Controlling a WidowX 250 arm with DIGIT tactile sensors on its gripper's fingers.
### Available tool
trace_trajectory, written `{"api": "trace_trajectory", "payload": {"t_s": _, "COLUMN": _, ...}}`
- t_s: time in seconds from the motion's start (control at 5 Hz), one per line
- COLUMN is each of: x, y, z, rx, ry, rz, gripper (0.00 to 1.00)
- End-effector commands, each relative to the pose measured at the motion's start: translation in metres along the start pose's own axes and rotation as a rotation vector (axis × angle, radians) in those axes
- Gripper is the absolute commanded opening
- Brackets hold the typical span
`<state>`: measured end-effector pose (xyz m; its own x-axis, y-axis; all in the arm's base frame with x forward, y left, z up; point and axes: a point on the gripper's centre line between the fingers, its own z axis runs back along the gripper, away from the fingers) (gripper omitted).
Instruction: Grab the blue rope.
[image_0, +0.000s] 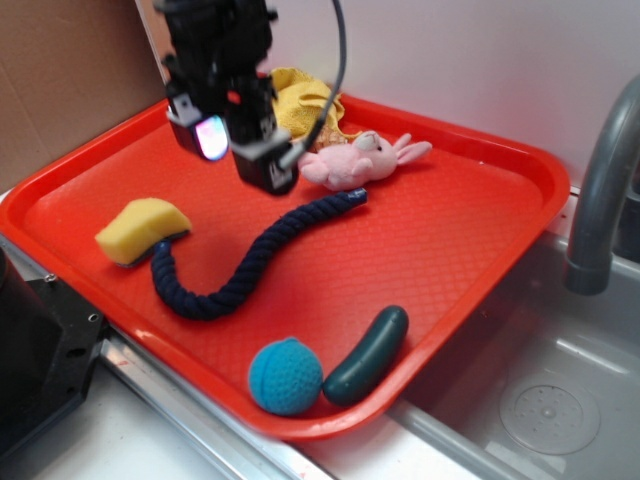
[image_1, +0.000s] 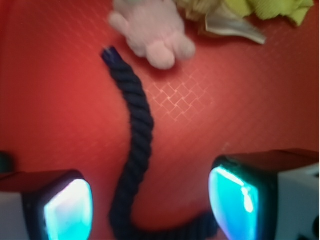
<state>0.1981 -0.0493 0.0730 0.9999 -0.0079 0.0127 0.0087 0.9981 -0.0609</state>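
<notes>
Red tray (image_0: 480, 230) beside a sink: the pincer (image_1: 150, 200) hangs wide open and empty above the limp, soft blue rope (image_0: 250, 262); grasp it mid-length.

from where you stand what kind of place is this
Likely a kitchen-sink test setup: a red tray of toys sits beside a metal sink basin with a grey faucet.

A pale grey counter (image_0: 130, 450) beside a steel sink (image_0: 540, 400) carries a red plastic tray (image_0: 440, 230) with a diamond-textured floor. A black block (image_0: 40, 350) sits at the tray's left edge.
</notes>
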Motion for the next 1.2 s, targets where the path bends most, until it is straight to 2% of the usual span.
{"api": "trace_trajectory", "payload": {"t_s": 0.0, "x": -0.003, "y": 0.003, "z": -0.029, "rx": 0.026, "ry": -0.039, "rz": -0.062, "gripper": 1.0}}
{"api": "trace_trajectory", "payload": {"t_s": 0.2, "x": 0.005, "y": -0.008, "z": -0.04, "rx": -0.017, "ry": -0.094, "rz": -0.137, "gripper": 1.0}}
{"api": "trace_trajectory", "payload": {"t_s": 0.4, "x": 0.011, "y": -0.017, "z": -0.054, "rx": 0.008, "ry": -0.039, "rz": -0.177, "gripper": 1.0}}
{"api": "trace_trajectory", "payload": {"t_s": 0.6, "x": 0.01, "y": -0.016, "z": -0.059, "rx": 0.009, "ry": -0.02, "rz": -0.141, "gripper": 0.02}}
{"api": "trace_trajectory", "payload": {"t_s": 1.0, "x": 0.002, "y": -0.007, "z": -0.045, "rx": 0.006, "ry": 0.007, "rz": -0.103, "gripper": 0.0}}
